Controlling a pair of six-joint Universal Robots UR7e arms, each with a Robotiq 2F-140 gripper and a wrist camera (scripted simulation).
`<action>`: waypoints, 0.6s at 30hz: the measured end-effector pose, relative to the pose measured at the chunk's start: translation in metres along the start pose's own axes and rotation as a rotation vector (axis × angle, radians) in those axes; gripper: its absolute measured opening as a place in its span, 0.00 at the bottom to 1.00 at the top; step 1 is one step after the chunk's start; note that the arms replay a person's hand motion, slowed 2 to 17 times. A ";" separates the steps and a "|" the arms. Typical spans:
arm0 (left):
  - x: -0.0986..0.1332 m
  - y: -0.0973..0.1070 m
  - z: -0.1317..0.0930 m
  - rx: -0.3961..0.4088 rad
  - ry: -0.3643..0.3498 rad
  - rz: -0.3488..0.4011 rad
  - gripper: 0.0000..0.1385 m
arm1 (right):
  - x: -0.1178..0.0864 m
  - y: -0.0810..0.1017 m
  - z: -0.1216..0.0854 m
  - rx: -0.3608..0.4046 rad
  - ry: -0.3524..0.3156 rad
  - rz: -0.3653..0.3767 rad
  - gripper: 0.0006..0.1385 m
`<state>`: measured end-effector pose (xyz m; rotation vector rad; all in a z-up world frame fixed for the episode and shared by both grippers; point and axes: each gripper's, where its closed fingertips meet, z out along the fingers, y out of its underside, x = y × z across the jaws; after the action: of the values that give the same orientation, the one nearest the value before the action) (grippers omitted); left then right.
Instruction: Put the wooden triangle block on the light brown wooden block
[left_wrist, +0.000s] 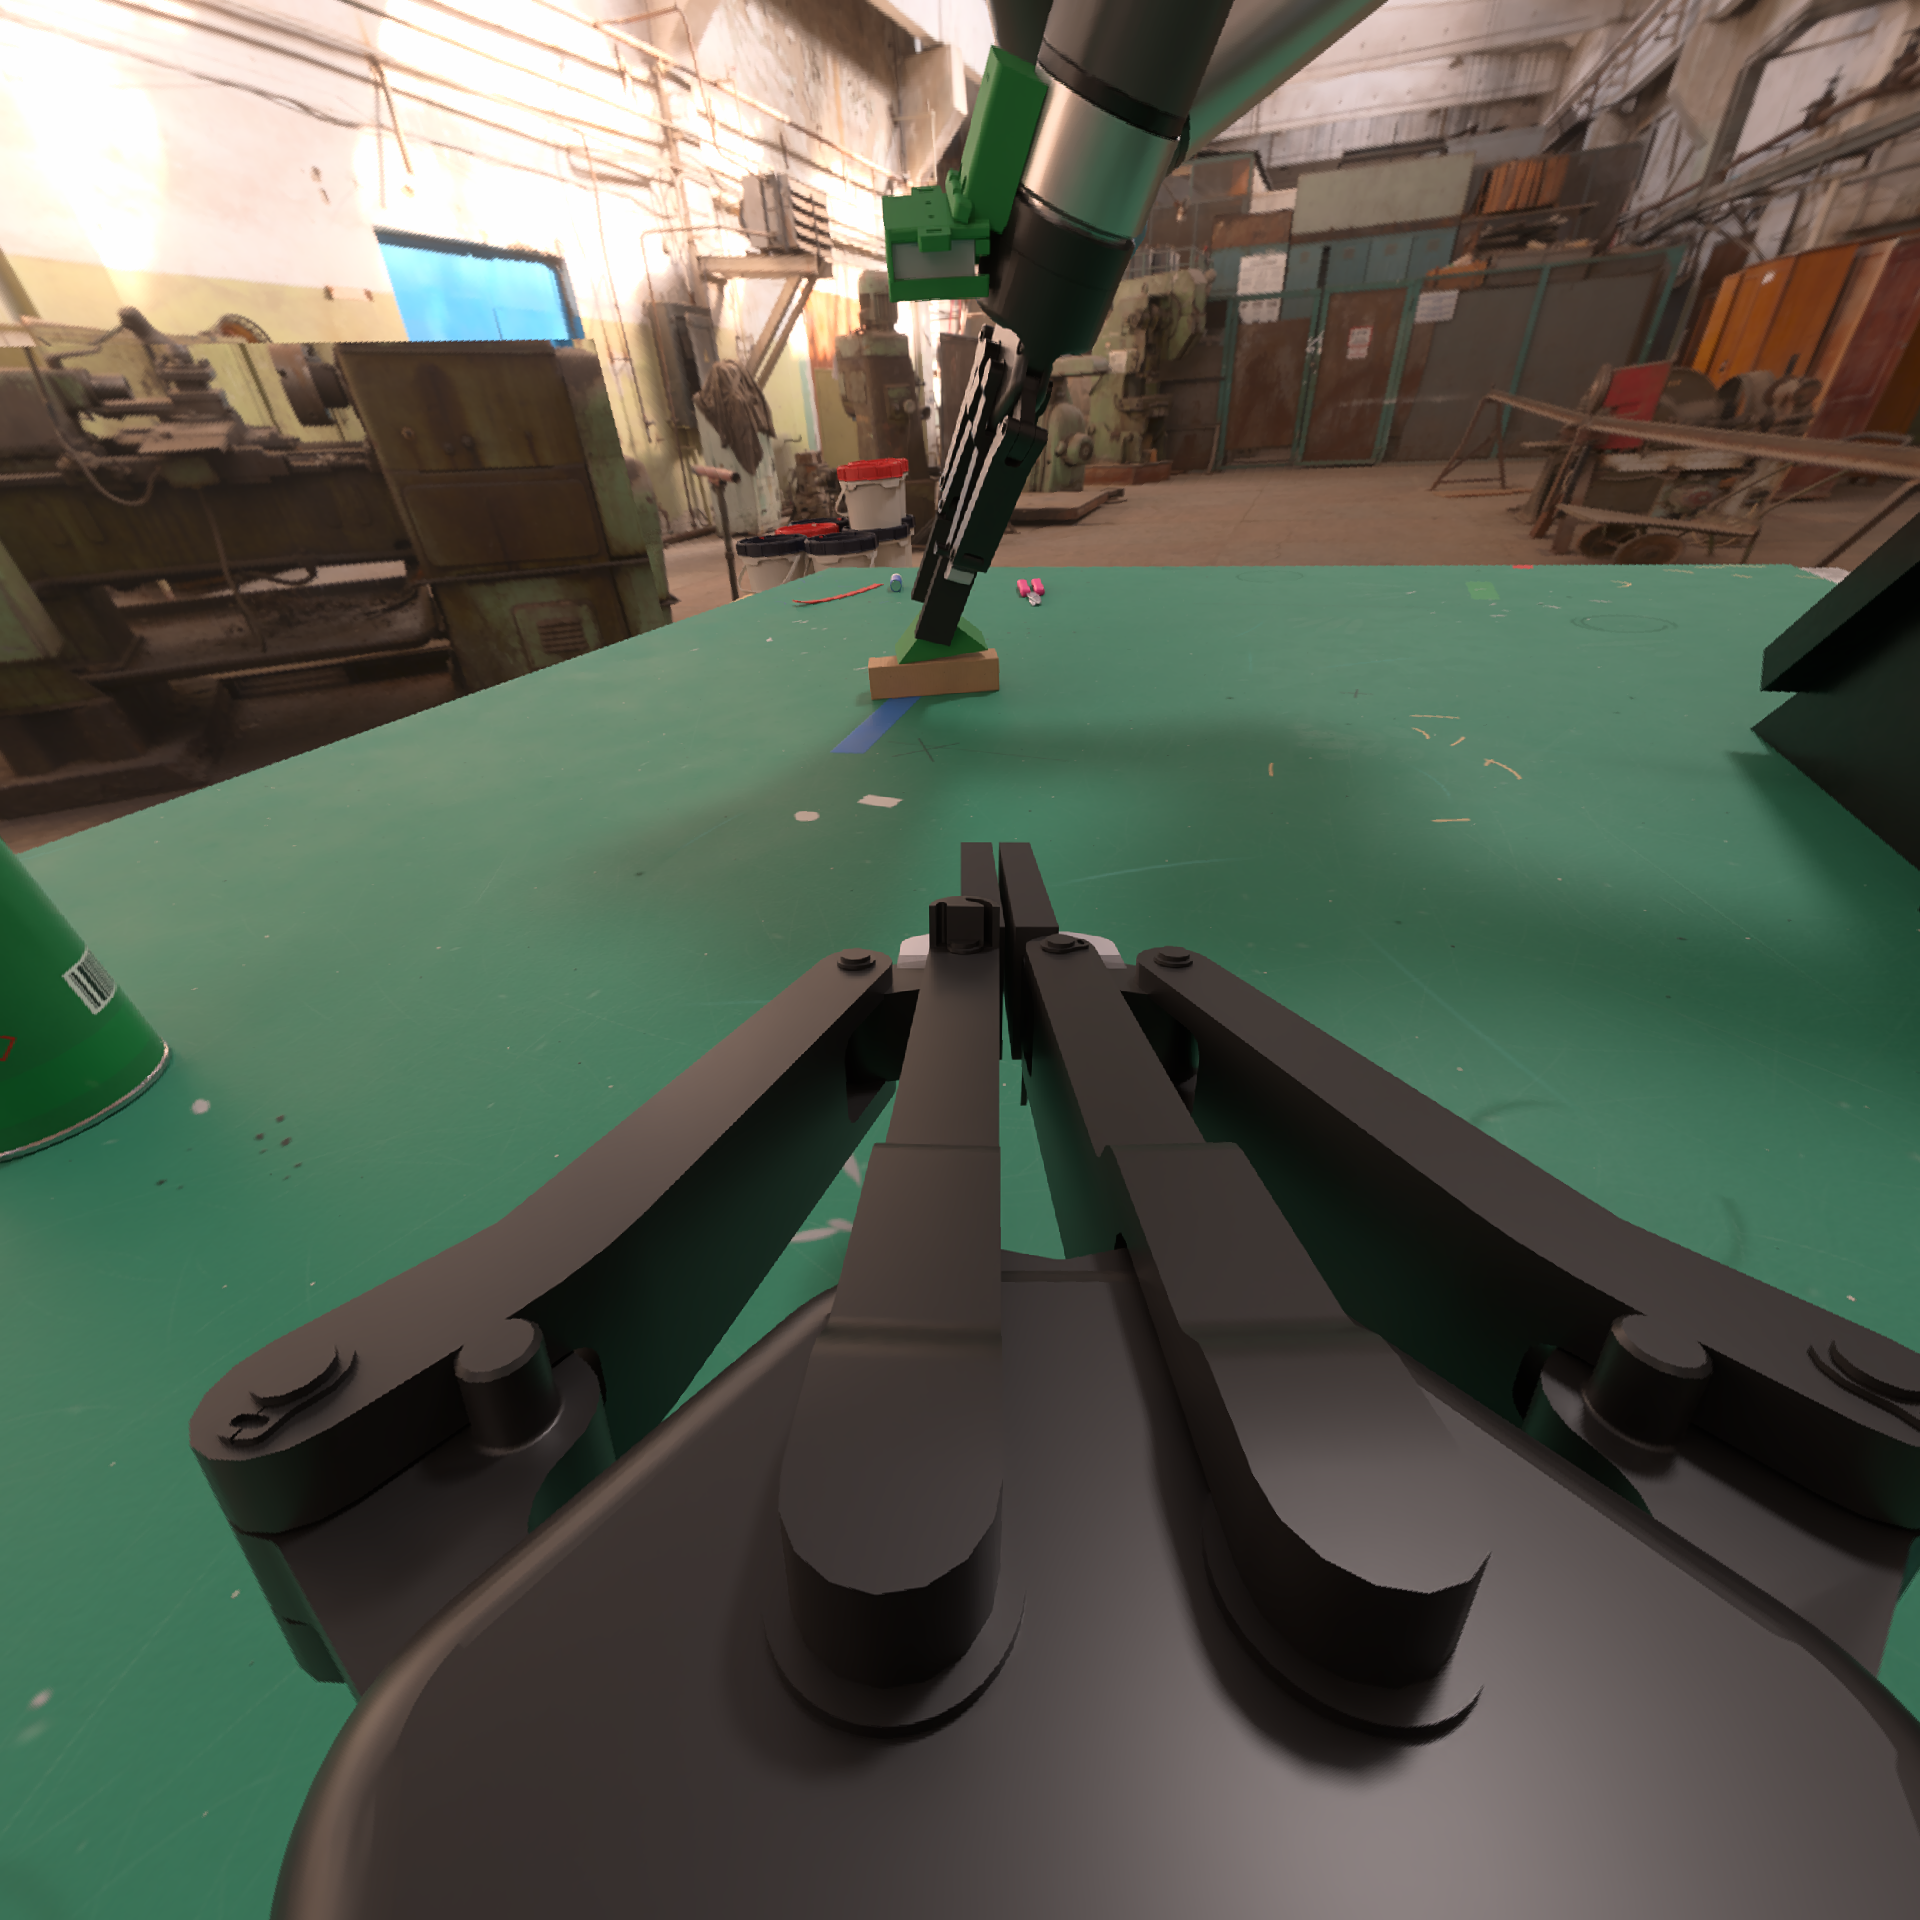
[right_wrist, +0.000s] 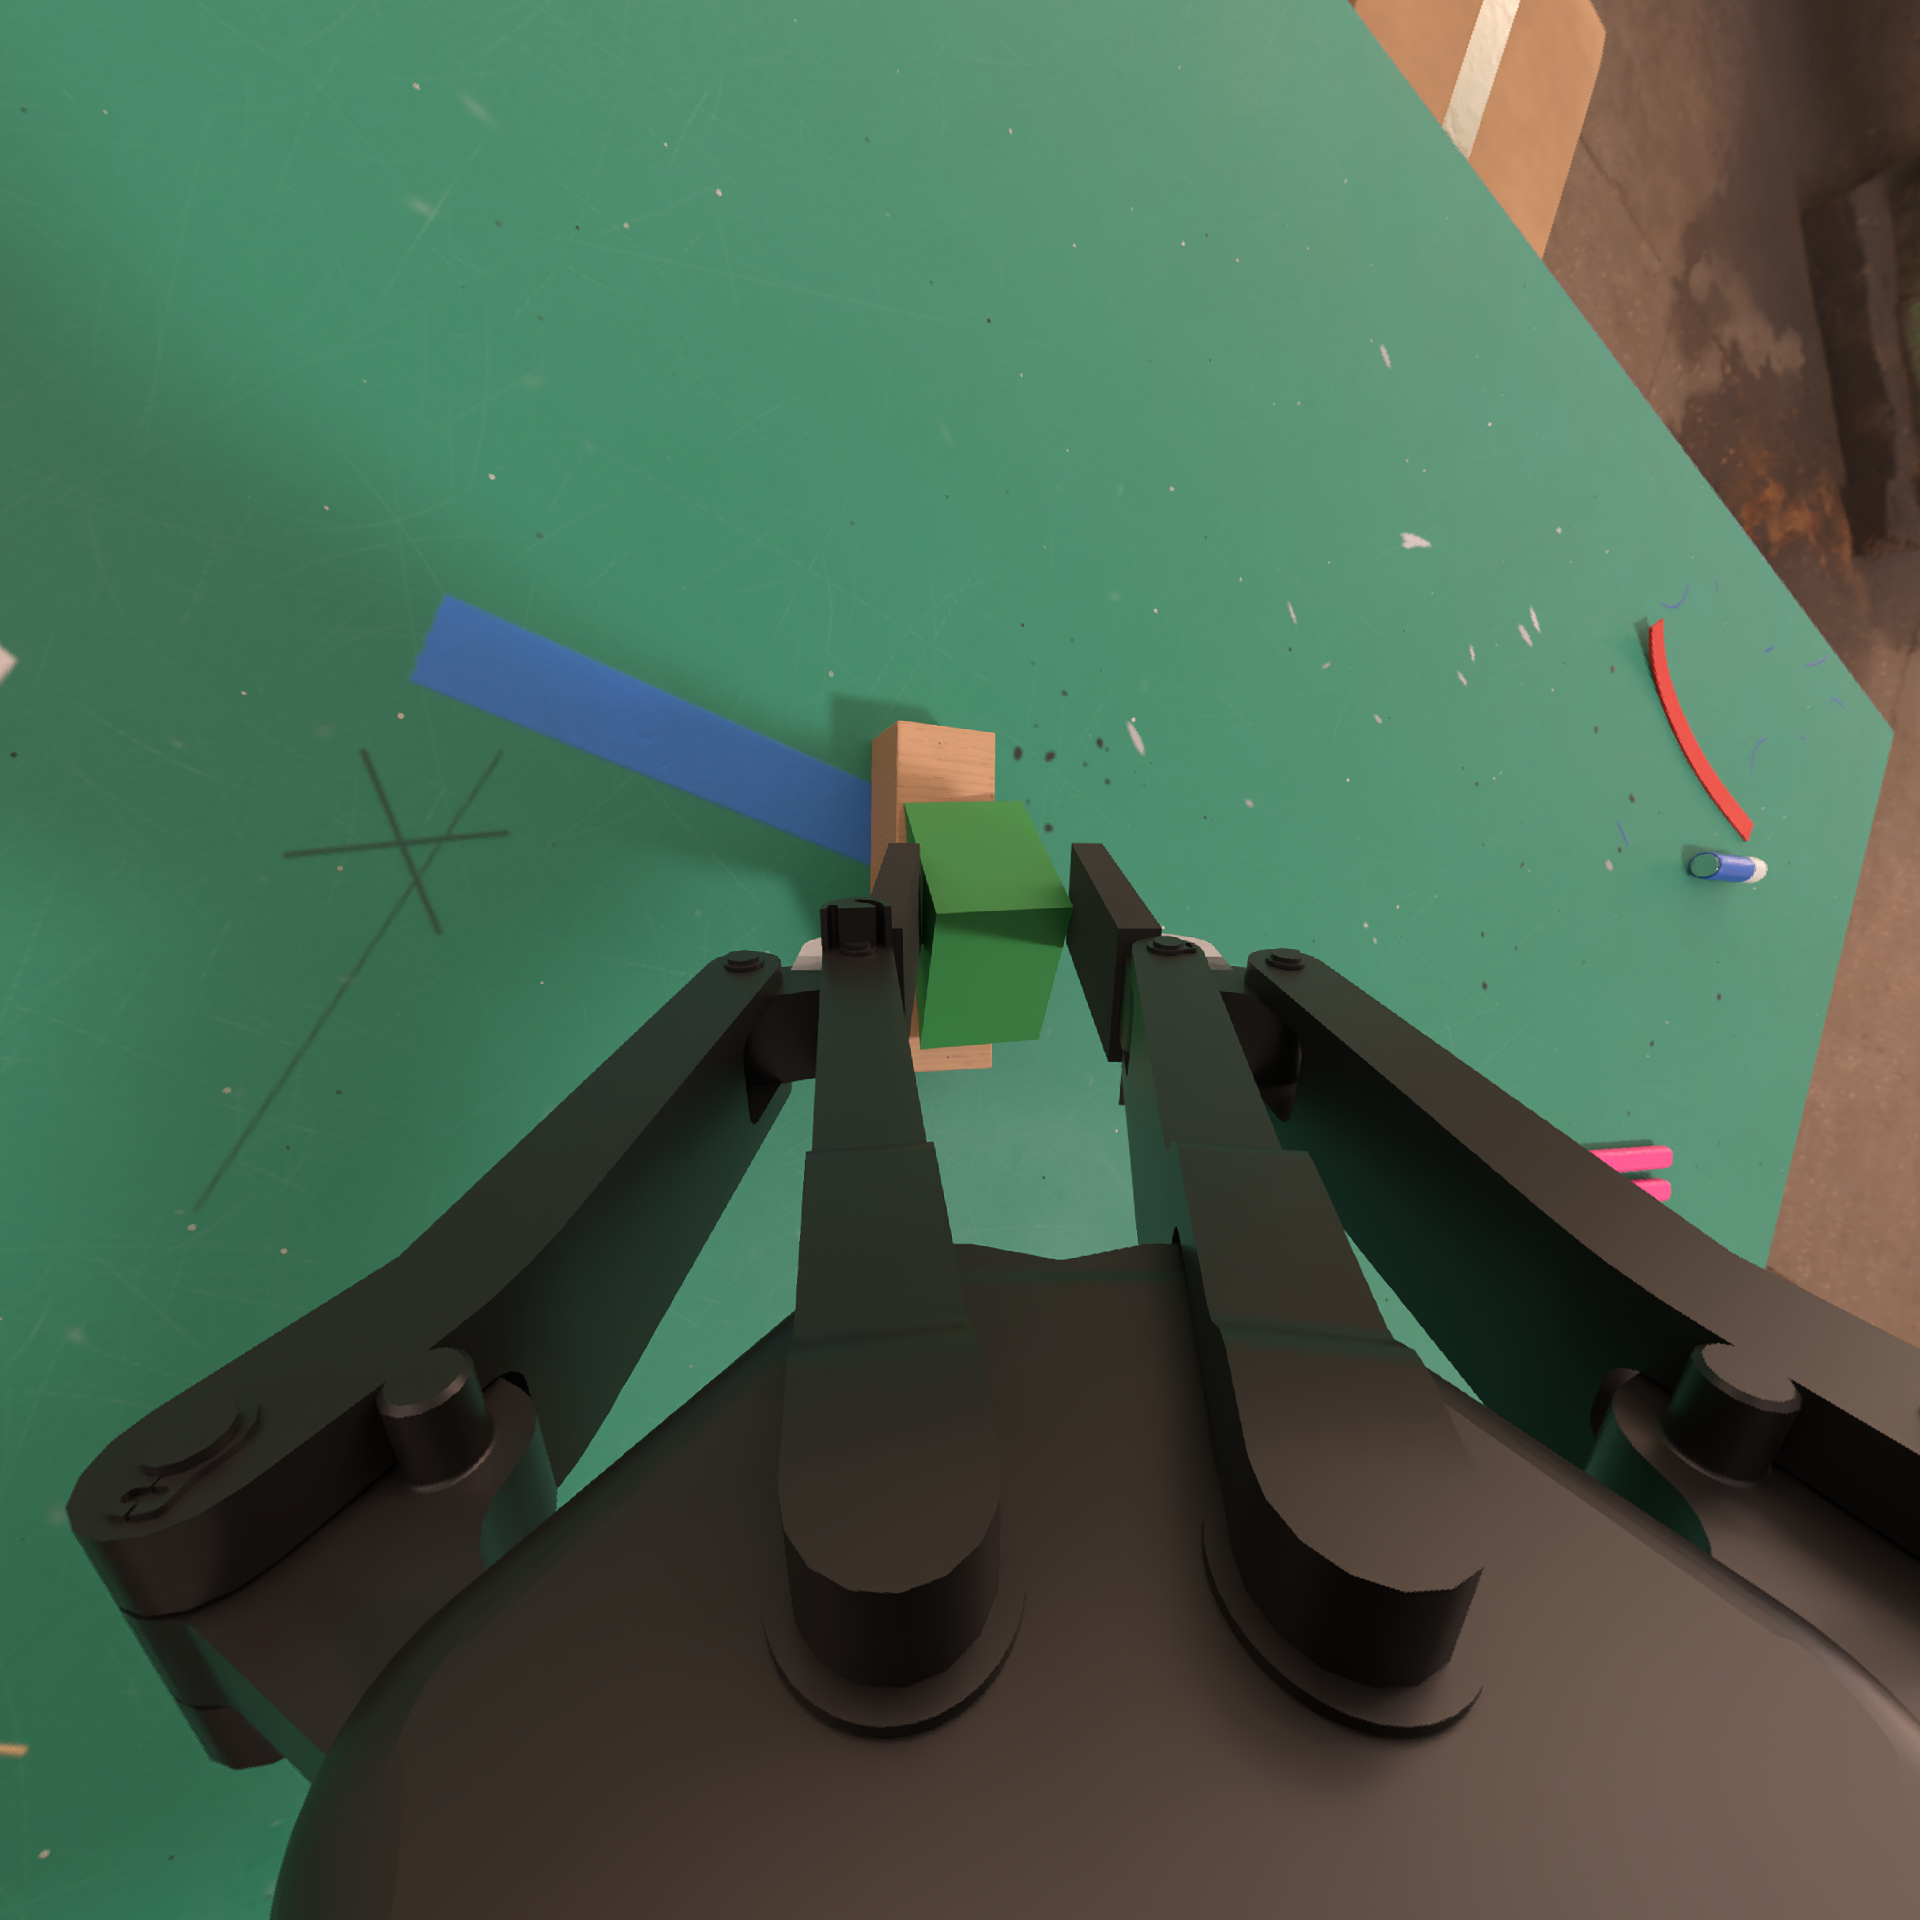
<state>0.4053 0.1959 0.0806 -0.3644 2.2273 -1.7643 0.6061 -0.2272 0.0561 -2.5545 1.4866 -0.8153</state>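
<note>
Two blocks stacked: green triangle block (right_wrist: 987, 914) sits on light brown wooden block (right_wrist: 935, 764).
Right gripper (right_wrist: 995, 914) parted, pad clearance unclear; retreat could drag triangle off. Left gripper (left_wrist: 997, 883) clenched, empty.

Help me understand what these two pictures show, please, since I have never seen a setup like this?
Each picture comes from a camera on a robot arm's wrist, looking along its two dark fingers.

In the left wrist view, the left tool hangs over the green table with its fingers together, holding nothing. Far off, the other arm reaches down to the blocks. A green cone-shaped object stands at the left edge.

In the right wrist view, the right tool straddles the green triangle block, which sits on the light brown wooden block. A gap shows beside one finger, so it looks released. A blue tape strip lies beside them.
</note>
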 end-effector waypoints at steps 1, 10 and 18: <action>0.000 0.000 0.000 0.000 0.001 -0.001 0.01 | 0.000 0.000 0.001 0.002 0.000 0.000 0.27; 0.000 0.000 0.000 -0.001 0.007 -0.008 0.01 | 0.000 -0.002 0.004 0.016 0.002 0.005 0.28; 0.000 0.000 0.000 -0.001 0.009 -0.010 0.01 | 0.001 -0.003 0.006 0.026 0.010 0.008 0.28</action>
<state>0.4051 0.1958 0.0805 -0.3685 2.2360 -1.7738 0.6116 -0.2274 0.0524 -2.5277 1.4781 -0.8425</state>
